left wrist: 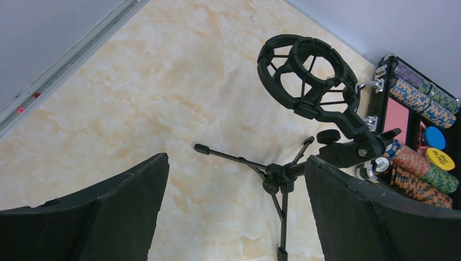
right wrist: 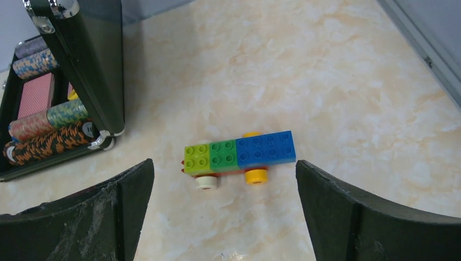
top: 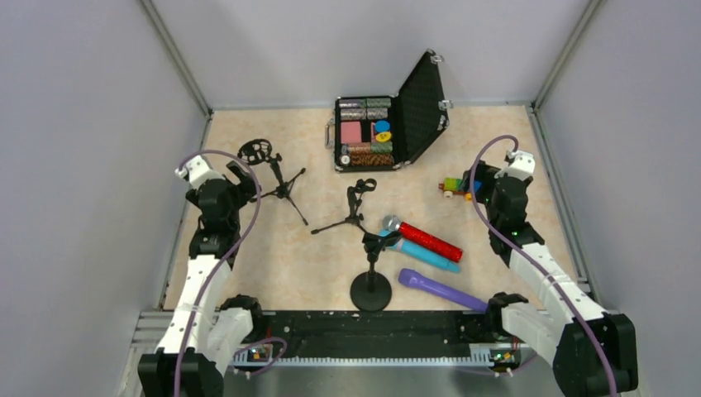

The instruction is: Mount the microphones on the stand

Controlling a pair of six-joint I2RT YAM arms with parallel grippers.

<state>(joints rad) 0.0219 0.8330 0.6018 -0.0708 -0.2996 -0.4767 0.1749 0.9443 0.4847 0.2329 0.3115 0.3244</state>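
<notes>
The left end effector (left wrist: 236, 157) is spread wide and holds nothing. The ring stand (left wrist: 307, 81) is just ahead of it. The right end effector (right wrist: 224, 161) is spread wide too, above a toy brick car (right wrist: 266, 148). The red microphone (top: 430, 240), blue microphone (top: 430, 257) and purple microphone (top: 442, 290) lie on the counter (top: 273, 248), between the two and behind them.

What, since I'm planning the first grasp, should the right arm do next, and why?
Probably draw the right gripper back toward the red microphone. Its jaws stand open and empty, facing the toy-brick car, while that microphone lies loose nearer the robot, beside the round-base stand, not yet mounted.
</notes>
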